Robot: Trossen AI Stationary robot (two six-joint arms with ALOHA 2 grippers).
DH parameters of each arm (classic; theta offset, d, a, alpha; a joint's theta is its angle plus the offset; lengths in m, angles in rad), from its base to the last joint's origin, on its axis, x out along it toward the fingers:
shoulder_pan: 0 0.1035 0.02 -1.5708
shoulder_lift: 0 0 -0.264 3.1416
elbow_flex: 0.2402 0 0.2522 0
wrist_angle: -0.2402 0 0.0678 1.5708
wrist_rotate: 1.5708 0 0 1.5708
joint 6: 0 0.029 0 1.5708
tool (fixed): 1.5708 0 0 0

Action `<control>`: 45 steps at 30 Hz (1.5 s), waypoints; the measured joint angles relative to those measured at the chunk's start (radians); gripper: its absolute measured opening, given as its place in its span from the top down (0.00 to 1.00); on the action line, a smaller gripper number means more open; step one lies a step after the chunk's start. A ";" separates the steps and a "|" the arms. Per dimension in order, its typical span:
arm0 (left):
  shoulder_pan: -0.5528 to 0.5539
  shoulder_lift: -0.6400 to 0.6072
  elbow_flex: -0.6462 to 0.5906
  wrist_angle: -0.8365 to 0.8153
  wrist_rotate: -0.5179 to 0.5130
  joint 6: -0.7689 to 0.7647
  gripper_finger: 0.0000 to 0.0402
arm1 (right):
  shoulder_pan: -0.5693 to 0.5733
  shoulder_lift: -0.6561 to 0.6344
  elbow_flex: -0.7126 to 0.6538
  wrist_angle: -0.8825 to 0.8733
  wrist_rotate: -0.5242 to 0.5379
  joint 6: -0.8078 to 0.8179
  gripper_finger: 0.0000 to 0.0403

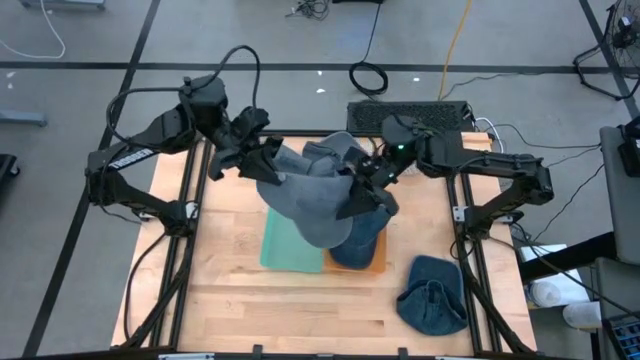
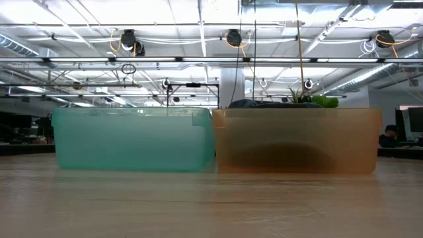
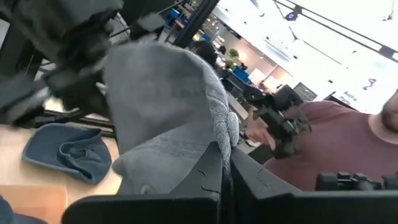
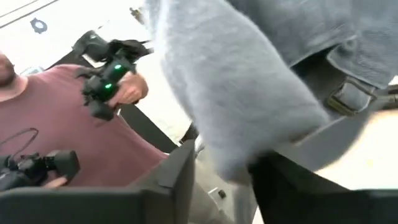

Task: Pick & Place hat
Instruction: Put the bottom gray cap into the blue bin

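I am running a two-armed robot at a wooden bench (image 1: 230,280), seen mainly from above. Both arms meet over the middle of the bench, where a grey hat (image 1: 305,205) hangs in the air between them, above two plastic bins that sit side by side and touching: a green bin (image 2: 132,139) and an orange bin (image 2: 297,140).

The left end effector (image 1: 262,160) is clamped shut on the hat's edge; in its wrist view the fingers (image 3: 214,180) meet with grey cloth pinched between them. The right end effector (image 1: 362,185) is at the hat's opposite side with its jaws part open and cloth (image 4: 236,99) lying between them. I cannot tell whether it truly grips the hat.

A second, blue hat (image 1: 432,295) lies on the bench near the right arm's base, well apart from the bins. Something dark already lies in the orange bin.

My judgement: this looks like a handover or a two-armed carry. To do it well, I would let one side go only once the other side's hold is sure, keep the cloth from snagging on the fingers, and centre the hat over a bin before lowering, so the brim clears the rim.

A person in a maroon shirt (image 4: 56,118) shows beyond the bench in both wrist views.

I can read no brand, label or writing anywhere.
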 joint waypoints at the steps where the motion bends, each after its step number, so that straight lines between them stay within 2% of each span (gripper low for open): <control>1: 0.010 -0.005 0.000 -0.010 0.013 -0.001 0.99 | 0.000 -0.013 0.000 0.000 -0.016 -0.007 0.62; 5: 0.036 -0.008 0.000 -0.052 0.075 -0.001 0.99 | 0.001 -0.070 0.000 0.008 -0.016 -0.043 0.55; 9: 0.048 -0.008 0.000 -0.087 0.115 0.010 0.99 | -0.013 -0.143 0.000 0.015 0.018 -0.061 0.54; 14: 0.040 -0.008 0.000 -0.135 0.108 0.022 0.99 | -0.026 -0.218 0.001 0.027 0.145 -0.157 0.56; 17: 0.024 -0.005 0.000 -0.260 0.046 0.113 0.99 | -0.026 -0.251 0.001 0.044 0.238 -0.273 0.57; 20: 0.005 -0.003 0.000 -0.389 -0.070 0.225 0.99 | -0.026 -0.270 0.001 0.048 0.336 -0.368 0.57; 25: -0.038 -0.003 0.000 -0.467 -0.237 0.382 0.99 | -0.026 -0.266 0.000 0.062 0.436 -0.406 0.57; 30: -0.086 0.009 0.000 -0.519 -0.337 0.457 0.99 | -0.026 -0.259 0.000 0.101 0.429 -0.414 0.57; 40: -0.156 0.056 -0.006 -0.573 -0.538 0.487 1.00 | -0.026 -0.258 0.000 0.099 0.429 -0.447 0.57; 45: -0.193 0.064 -0.091 -0.530 -0.580 0.493 1.00 | -0.026 -0.258 0.000 0.095 0.429 -0.447 0.56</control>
